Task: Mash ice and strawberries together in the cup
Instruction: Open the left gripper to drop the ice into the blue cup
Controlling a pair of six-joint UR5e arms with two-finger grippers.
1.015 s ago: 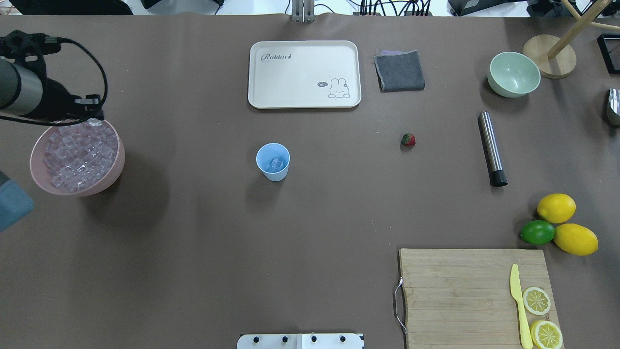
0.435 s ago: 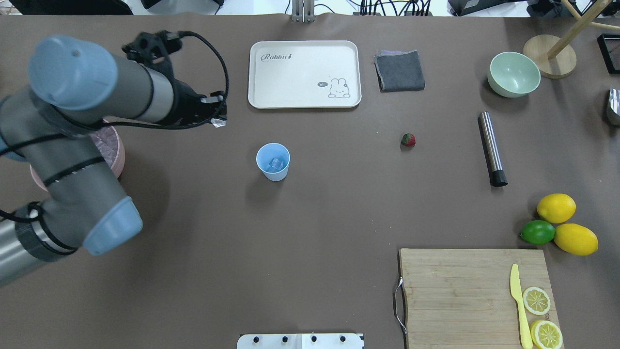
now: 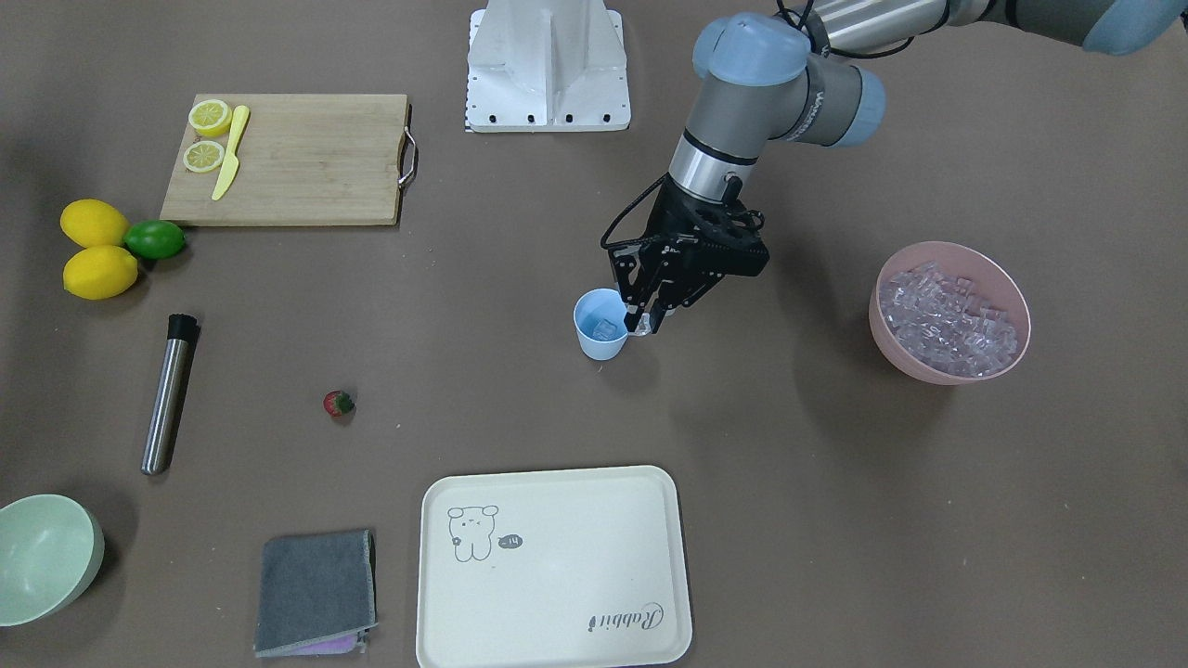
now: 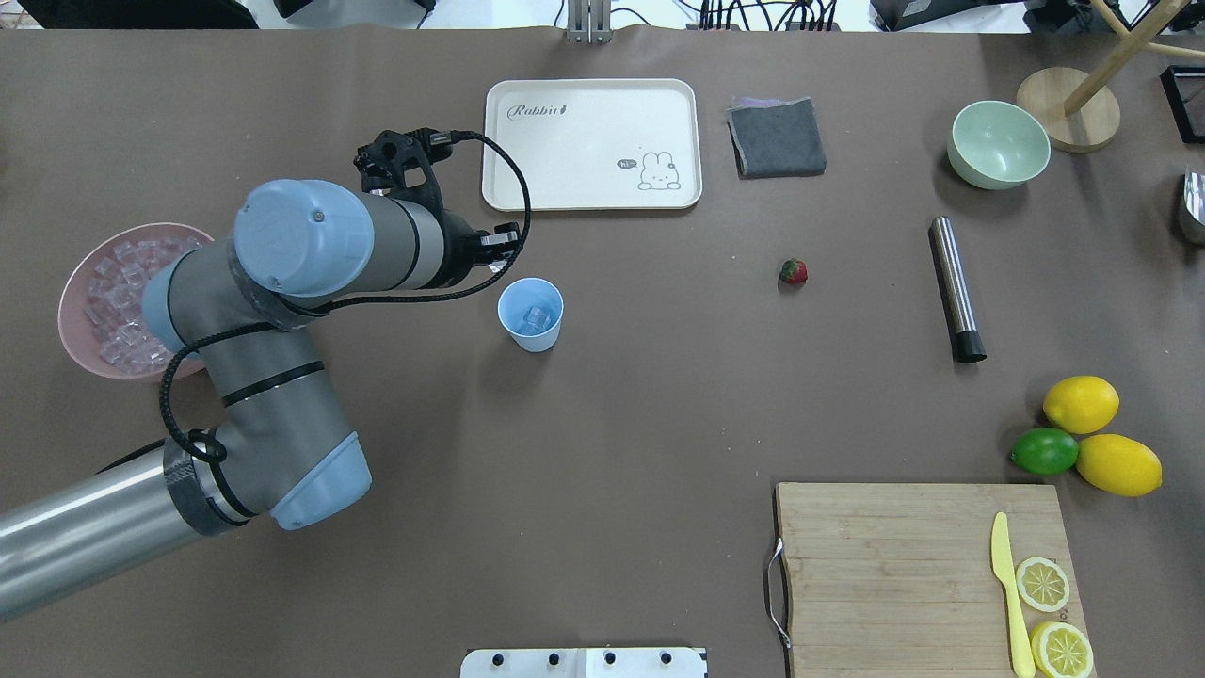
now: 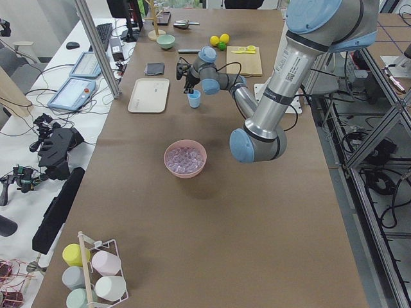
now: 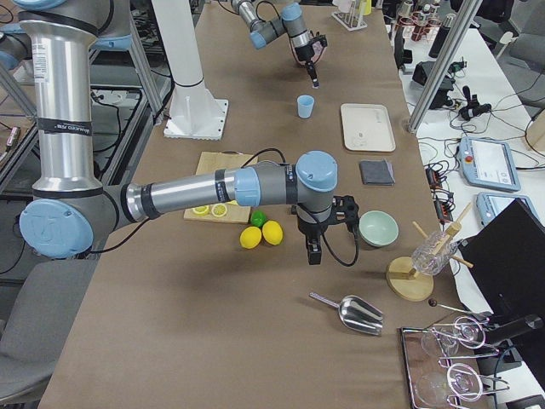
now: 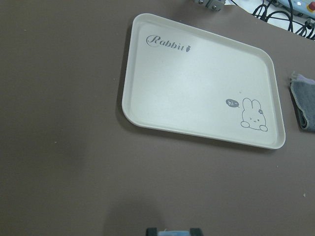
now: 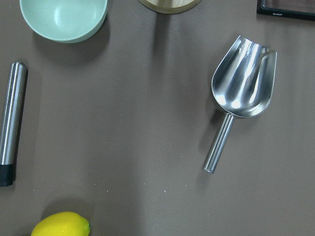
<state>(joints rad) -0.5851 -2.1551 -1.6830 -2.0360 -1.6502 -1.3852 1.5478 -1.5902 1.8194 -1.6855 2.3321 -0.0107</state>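
In the front-facing view we are watching the left gripper [image 3: 647,322] pointing down with its fingers pinched on a small clear ice cube [image 3: 645,324]. The small light-blue plastic cup [image 3: 599,348] is standing just beside the fingertips on the view's left, that is, toward the robot's right; it is upright, long axis vertical, mouth up, with one cube already glinting inside. The round pink bowl [image 3: 947,245] heaped with ice is sitting well apart on the robot's left, and the small red strawberry [image 3: 338,403] is lying on the table well apart on the robot's right, its green top seemingly turning toward the cup. In the overhead view we are finding the fingertips just outside the cup's rim, on its left and far side, so we are judging that the coming move is a short shift rightward and toward the robot before letting go. In the left side view the gripper is hanging close above the cup. In the right side view the right gripper [image 6: 313,253] is hovering between the lemons and the pale-green bowl; we cannot tell whether it is open or closed, though that arm is sitting nearer the strawberry. The left wrist view is showing the cream rectangular tray [image 7: 197,88] and the edge of the grey cloth, and the right wrist view is showing a shiny steel scoop [image 8: 242,83], neither one catching the cup
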